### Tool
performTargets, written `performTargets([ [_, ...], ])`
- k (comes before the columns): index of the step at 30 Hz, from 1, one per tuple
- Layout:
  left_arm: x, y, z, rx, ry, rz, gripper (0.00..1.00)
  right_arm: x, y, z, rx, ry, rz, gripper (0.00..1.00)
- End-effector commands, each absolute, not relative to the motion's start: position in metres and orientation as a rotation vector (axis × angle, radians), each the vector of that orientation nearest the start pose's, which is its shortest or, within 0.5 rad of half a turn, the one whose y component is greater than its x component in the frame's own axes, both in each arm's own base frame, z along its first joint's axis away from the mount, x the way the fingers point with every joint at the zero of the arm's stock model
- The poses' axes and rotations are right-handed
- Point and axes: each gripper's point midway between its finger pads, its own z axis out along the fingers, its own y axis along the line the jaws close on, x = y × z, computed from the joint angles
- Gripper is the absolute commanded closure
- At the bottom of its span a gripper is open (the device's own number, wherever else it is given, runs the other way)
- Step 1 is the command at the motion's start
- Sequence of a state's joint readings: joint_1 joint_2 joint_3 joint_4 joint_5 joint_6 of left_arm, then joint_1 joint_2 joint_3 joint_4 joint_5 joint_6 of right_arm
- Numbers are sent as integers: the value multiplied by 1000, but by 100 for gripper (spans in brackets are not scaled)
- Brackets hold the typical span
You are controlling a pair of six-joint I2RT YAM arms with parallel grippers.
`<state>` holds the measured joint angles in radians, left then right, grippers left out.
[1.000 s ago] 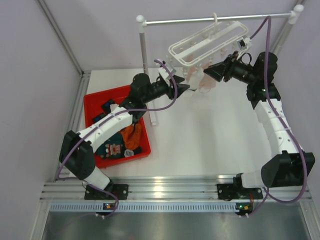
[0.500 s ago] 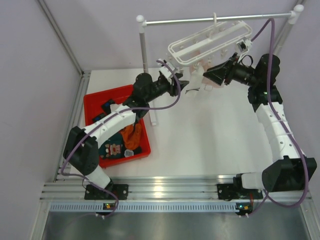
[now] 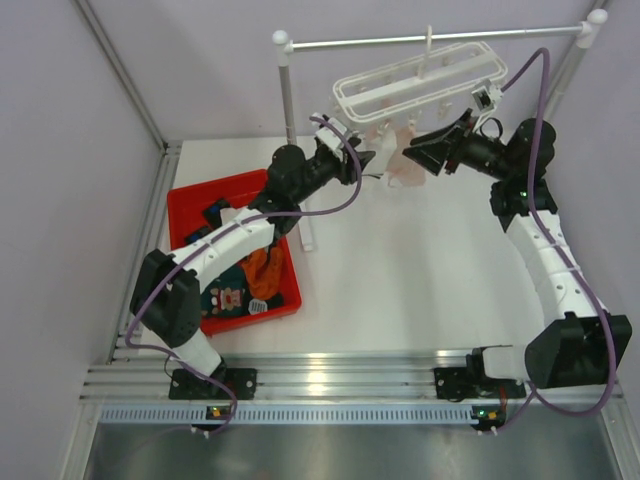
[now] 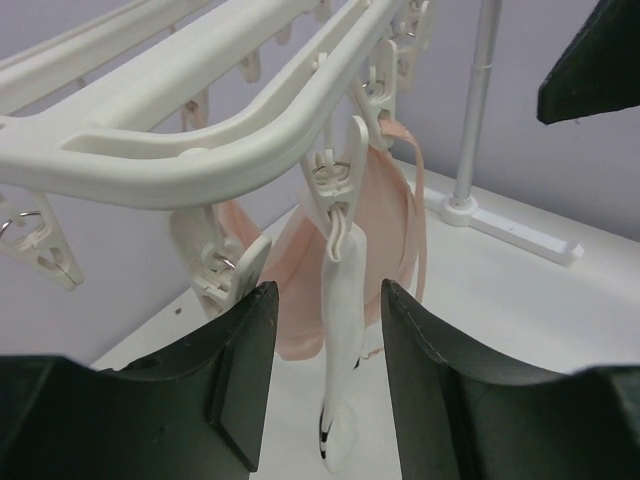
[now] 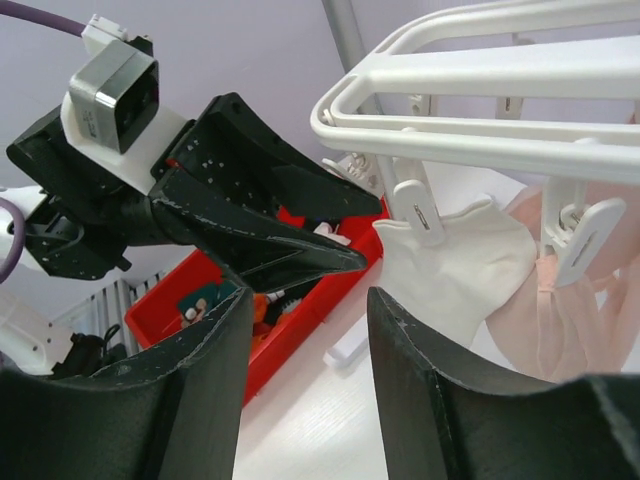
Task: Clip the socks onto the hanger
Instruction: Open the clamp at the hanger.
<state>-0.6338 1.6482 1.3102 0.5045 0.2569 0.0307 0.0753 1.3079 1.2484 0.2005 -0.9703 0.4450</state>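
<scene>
The white hanger (image 3: 415, 85) hangs by its hook from the metal rail (image 3: 430, 41). A white sock (image 3: 384, 160) and a pale pink sock (image 3: 408, 170) hang from its clips. My left gripper (image 3: 366, 166) is open and empty, just left of the white sock. In the left wrist view the white sock (image 4: 345, 330) hangs beyond my open left gripper (image 4: 327, 292), with the pink sock (image 4: 295, 305) behind it. My right gripper (image 3: 410, 150) is open and empty, right of the socks. In the right wrist view my right gripper (image 5: 308, 295) faces the white sock (image 5: 460, 270) and the pink sock (image 5: 560, 325).
A red bin (image 3: 183, 201) at the left holds more socks: a dark teal one with a cartoon face (image 3: 228, 297), an orange one (image 3: 265, 268) and a black one (image 3: 215, 212). The rail's white post (image 3: 290, 110) stands beside the left arm.
The hanger has swung from tilted to nearly level. My right gripper has barely moved. My left gripper has moved slightly toward the hanging socks.
</scene>
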Motion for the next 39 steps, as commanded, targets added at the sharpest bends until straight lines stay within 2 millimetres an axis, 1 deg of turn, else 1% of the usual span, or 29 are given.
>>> performTargets([
  [1, 425, -341, 391, 567, 1193, -592, 49, 334, 190, 428, -641, 1362, 1084, 51],
  [6, 435, -330, 387, 522, 1226, -526, 48, 332, 195, 428, -652, 1359, 1091, 51],
  [7, 434, -329, 386, 521, 1233, -523, 49, 332, 195, 428, -653, 1360, 1090, 51],
  [8, 433, -329, 381, 529, 1242, -529, 50, 333, 195, 427, -654, 1360, 1091, 51],
  [9, 430, -326, 384, 533, 1235, -536, 50, 332, 195, 427, -659, 1357, 1090, 51],
  [10, 428, -325, 382, 536, 1238, -545, 50, 332, 195, 428, -659, 1356, 1088, 51],
  [11, 424, -326, 375, 554, 1247, -563, 50, 333, 196, 427, -661, 1358, 1092, 51],
  [12, 422, -323, 377, 554, 1243, -570, 50, 334, 196, 426, -658, 1361, 1094, 51],
  [14, 418, -321, 372, 563, 1248, -572, 50, 334, 197, 426, -660, 1362, 1096, 51],
  [17, 423, -313, 373, 540, 1256, -555, 49, 334, 198, 426, -661, 1359, 1098, 51],
  [20, 428, -309, 375, 527, 1258, -553, 48, 335, 198, 427, -663, 1354, 1094, 50],
  [21, 433, -307, 372, 525, 1264, -550, 47, 335, 198, 426, -665, 1354, 1091, 49],
  [23, 436, -306, 378, 514, 1253, -558, 46, 334, 199, 426, -671, 1350, 1088, 48],
  [25, 442, -305, 379, 508, 1246, -574, 46, 334, 201, 422, -683, 1349, 1082, 41],
  [27, 445, -305, 386, 512, 1213, -584, 45, 334, 202, 420, -690, 1345, 1068, 34],
  [32, 446, -312, 396, 541, 1161, -649, 45, 335, 207, 414, -711, 1351, 1068, 27],
  [33, 446, -312, 398, 545, 1152, -653, 45, 334, 208, 417, -716, 1344, 1067, 27],
  [35, 447, -313, 401, 554, 1139, -662, 46, 334, 211, 417, -723, 1344, 1074, 25],
  [38, 448, -316, 399, 574, 1136, -678, 51, 334, 212, 418, -729, 1338, 1074, 24],
  [39, 447, -317, 399, 583, 1133, -680, 57, 335, 212, 417, -725, 1339, 1074, 24],
])
